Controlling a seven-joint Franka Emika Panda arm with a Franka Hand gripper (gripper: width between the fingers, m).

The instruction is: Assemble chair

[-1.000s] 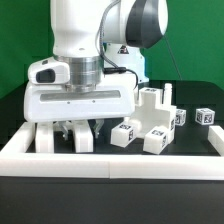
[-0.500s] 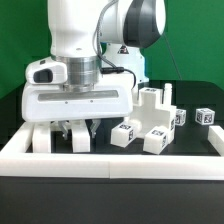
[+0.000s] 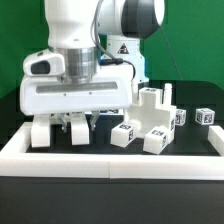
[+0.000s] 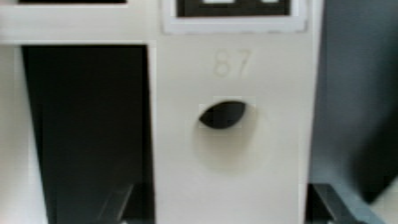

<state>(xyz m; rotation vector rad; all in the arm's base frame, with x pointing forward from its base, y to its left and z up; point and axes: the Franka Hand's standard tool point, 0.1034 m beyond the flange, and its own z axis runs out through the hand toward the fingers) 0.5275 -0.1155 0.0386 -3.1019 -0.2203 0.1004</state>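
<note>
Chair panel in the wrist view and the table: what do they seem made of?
Chair panel: likely plastic, matte white; smooth face, clean round hole, faint embossed number. Table: black, matte, perhaps cloth or coated board; too little shows to tell.

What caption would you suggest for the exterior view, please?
Panda gripper low among white, tagged chair parts on a black table, beyond the low white border wall.

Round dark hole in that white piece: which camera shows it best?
The wrist view: the hole sits large and central on the white piece. The exterior view shows no hole; the gripper hides much of that piece.
</note>
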